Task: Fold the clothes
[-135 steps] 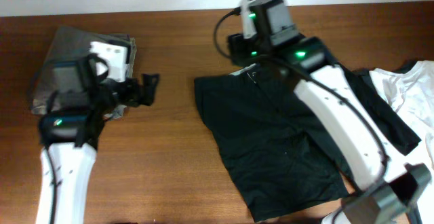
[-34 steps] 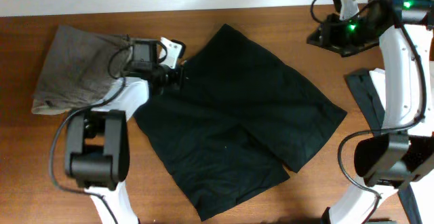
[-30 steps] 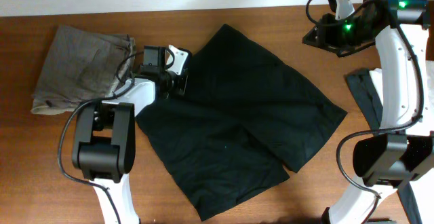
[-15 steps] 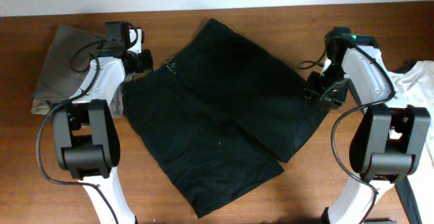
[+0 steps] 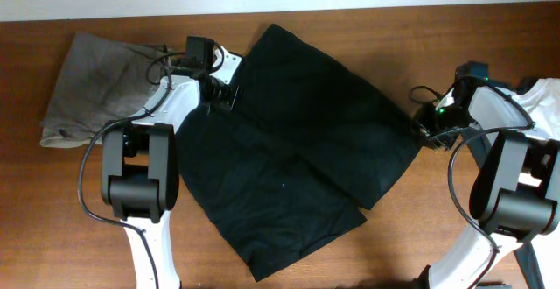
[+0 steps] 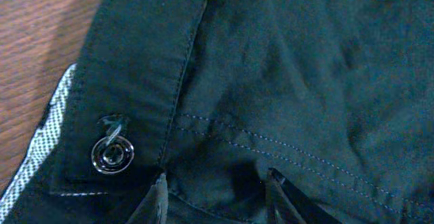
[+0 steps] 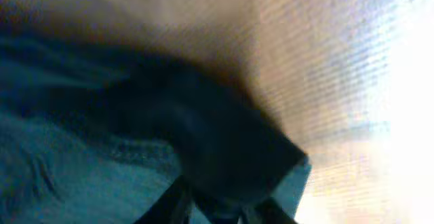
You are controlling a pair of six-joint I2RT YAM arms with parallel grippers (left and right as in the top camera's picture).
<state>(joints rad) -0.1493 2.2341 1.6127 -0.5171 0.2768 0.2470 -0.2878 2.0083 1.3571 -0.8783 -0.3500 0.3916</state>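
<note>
Wooden table [image 5: 394, 35] carries the black shorts [image 5: 297, 149] spread flat, shifted leftward within the last second; left gripper [image 5: 223, 92] jaws now stand apart over the waistband [image 6: 135, 81], right gripper [image 5: 429, 131] jaws clamp the leg hem [image 5: 404, 149], so folding seems ready to start.

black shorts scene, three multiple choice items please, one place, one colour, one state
1. Where does the grey garment lie from the black shorts?
A on top of them
B to their left
C to their right

2. The garment at the far right is:
A red
B blue
C white

3. The shorts are:
A spread out
B folded square
C rolled up

Answers: B, it lies at the overhead view's left end; C, its cloth is plainly white; A, both legs lie open.
</note>
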